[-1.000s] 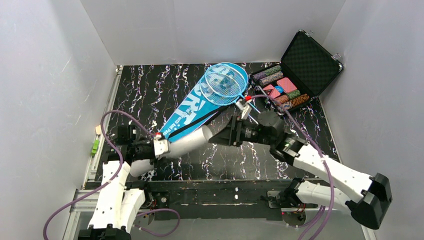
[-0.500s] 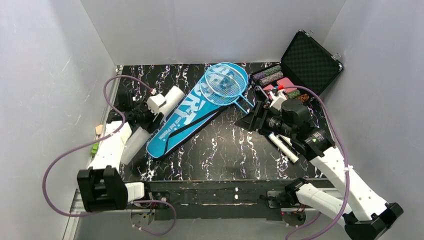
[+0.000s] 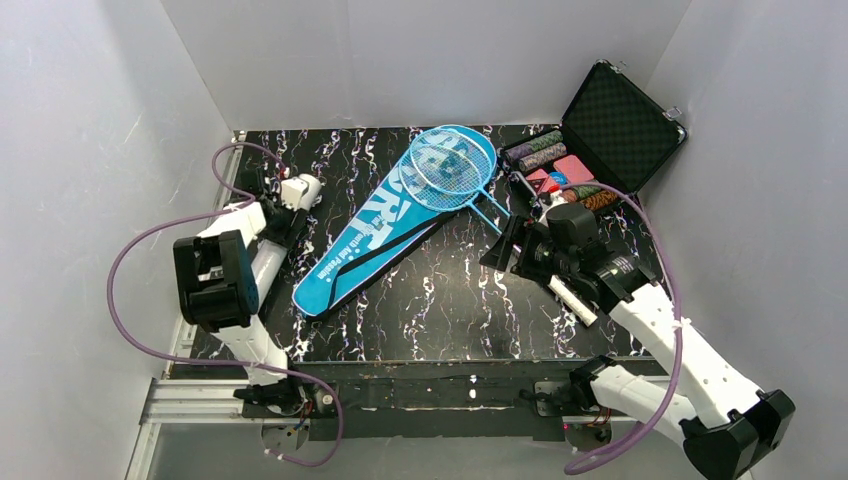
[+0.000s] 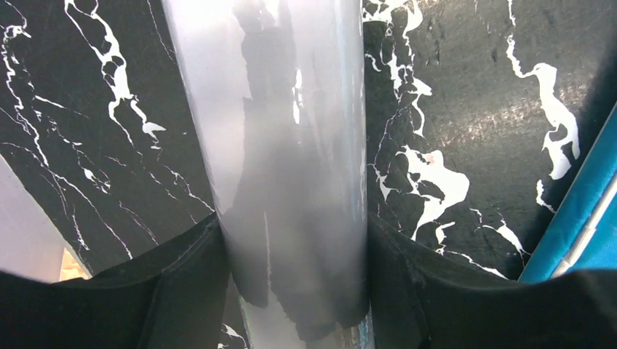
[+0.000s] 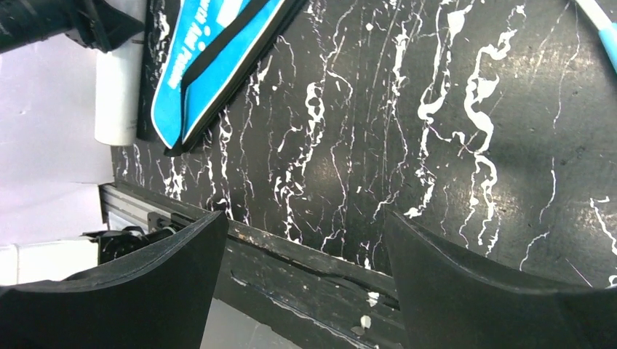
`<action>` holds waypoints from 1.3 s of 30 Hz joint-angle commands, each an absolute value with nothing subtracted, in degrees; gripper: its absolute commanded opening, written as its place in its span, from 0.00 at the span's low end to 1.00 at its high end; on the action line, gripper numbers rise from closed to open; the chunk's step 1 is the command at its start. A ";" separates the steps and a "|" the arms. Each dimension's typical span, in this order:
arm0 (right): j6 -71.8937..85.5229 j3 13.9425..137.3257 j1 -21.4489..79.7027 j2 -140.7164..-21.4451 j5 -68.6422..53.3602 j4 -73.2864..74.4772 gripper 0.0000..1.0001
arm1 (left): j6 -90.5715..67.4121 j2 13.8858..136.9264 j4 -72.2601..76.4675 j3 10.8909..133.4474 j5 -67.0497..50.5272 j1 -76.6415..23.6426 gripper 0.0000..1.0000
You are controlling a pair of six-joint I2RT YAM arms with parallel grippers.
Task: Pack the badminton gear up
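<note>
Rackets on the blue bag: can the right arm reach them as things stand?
Probably yes. The right end effector is open and empty, close beside the handles of the rackets, with only bare table between.

The left arm swings back from the middle of the worktop to its left edge. It carries the long white tube away from the near end of the blue bag, and the tube now lies along that edge, clamped in the left hand. The right arm pulls back from the end of the tube, and the right hand spreads wider.
</note>
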State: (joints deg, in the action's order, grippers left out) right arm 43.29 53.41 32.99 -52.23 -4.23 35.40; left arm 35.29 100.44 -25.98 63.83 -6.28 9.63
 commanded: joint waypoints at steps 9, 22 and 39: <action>35.85 62.81 29.53 -64.69 3.76 40.01 0.88 | 27.72 85.68 -45.09 76.37 -22.30 9.62 0.98; 23.68 82.36 25.20 -90.25 15.82 42.67 0.89 | 25.44 74.40 -38.16 62.35 -27.93 -7.15 0.98; 10.29 91.74 21.42 -108.14 14.77 34.58 0.90 | 24.25 92.36 -17.84 59.07 -11.09 -24.38 0.98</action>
State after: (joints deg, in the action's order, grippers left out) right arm 14.90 87.31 22.68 -105.75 15.49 38.81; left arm 24.32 90.26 -23.73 58.43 -15.20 -23.44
